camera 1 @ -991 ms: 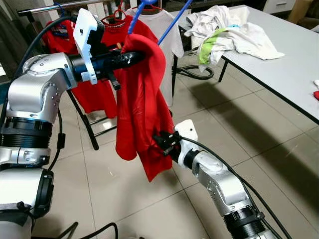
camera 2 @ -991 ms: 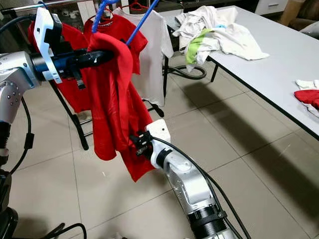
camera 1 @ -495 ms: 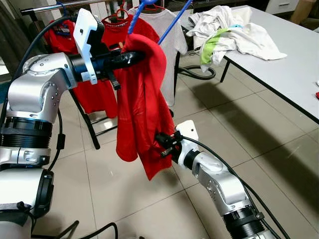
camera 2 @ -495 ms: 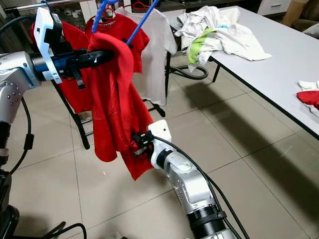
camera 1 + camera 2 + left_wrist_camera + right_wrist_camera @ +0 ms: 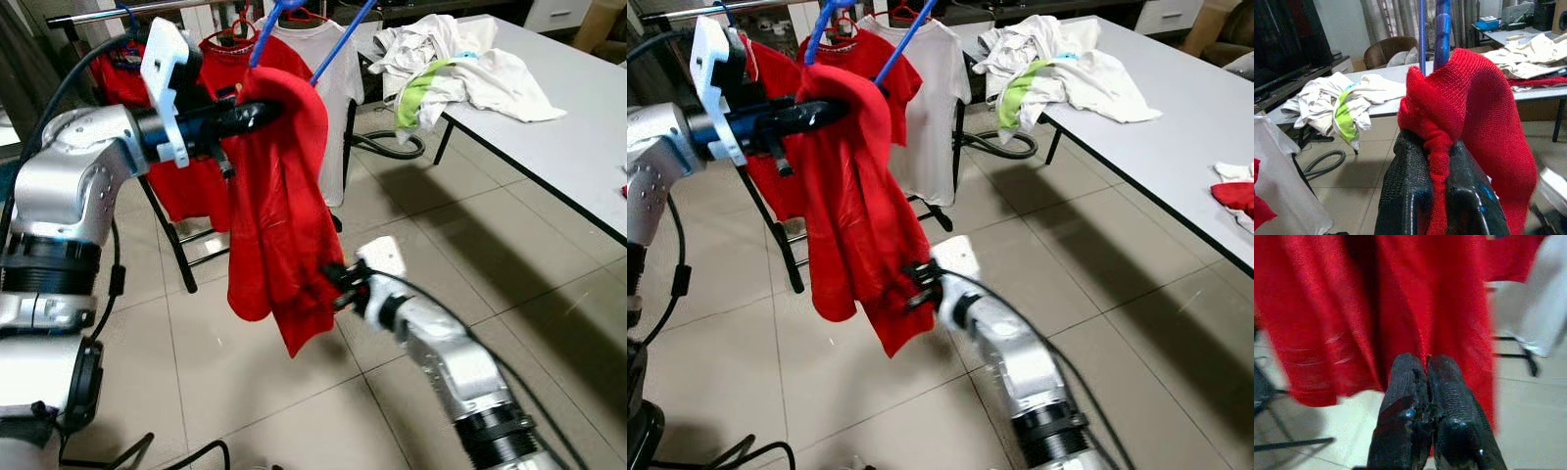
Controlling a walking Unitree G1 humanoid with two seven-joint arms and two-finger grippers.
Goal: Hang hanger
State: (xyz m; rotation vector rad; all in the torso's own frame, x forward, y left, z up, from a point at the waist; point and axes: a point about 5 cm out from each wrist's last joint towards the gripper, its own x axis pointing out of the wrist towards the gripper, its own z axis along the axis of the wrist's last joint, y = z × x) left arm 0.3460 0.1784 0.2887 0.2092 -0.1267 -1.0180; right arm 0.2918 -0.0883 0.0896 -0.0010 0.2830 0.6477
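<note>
A red shirt (image 5: 279, 215) hangs on a blue hanger (image 5: 338, 39) held up in front of me. My left gripper (image 5: 257, 114) is at the shirt's top, and in the left wrist view its fingers (image 5: 1405, 196) are shut on a fold of the red fabric (image 5: 1474, 107), with the hanger's blue bars (image 5: 1442, 29) rising behind. My right gripper (image 5: 335, 285) is low at the shirt's right hem. Its fingers (image 5: 1405, 382) are pressed together against the bunched red cloth (image 5: 1440, 298).
Behind stands a clothes rack (image 5: 127, 12) with red shirts (image 5: 191, 186) and a white shirt (image 5: 333, 93). At the right is a grey table (image 5: 558, 137) with a heap of clothes (image 5: 460, 69). A hose (image 5: 387, 147) lies on the tiled floor.
My right arm has shifted a little to the right at the shirt's hem and looks blurred. The left arm still holds the shirt and hanger in the same place.
</note>
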